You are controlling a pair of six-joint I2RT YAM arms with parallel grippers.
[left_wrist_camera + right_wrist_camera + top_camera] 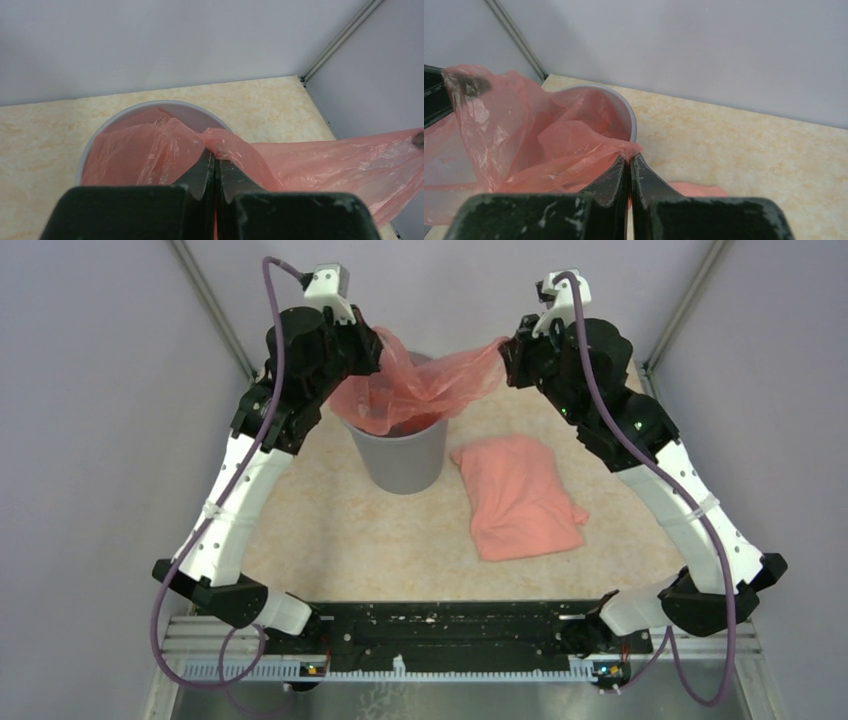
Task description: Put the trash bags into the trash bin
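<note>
While clamped tight on opposite edges of one translucent salmon-pink trash bag [430, 380], holding it stretched across the mouth of the grey trash bin [405, 465]: left gripper [366, 346] and right gripper [507, 352], both pinched closed on film. Partly in already, with lower film sagging inside and upper edges raised above the rim. Not yet let go. Left to do, by appearances: second trash bag [520, 498], lying folded on the marbled tabletop [330, 530] just beside the bin, on the right arm's side. Roughly halfway.

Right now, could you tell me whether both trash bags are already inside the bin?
No, one folded bag lies flat on the table beside the bin, outside it.
</note>
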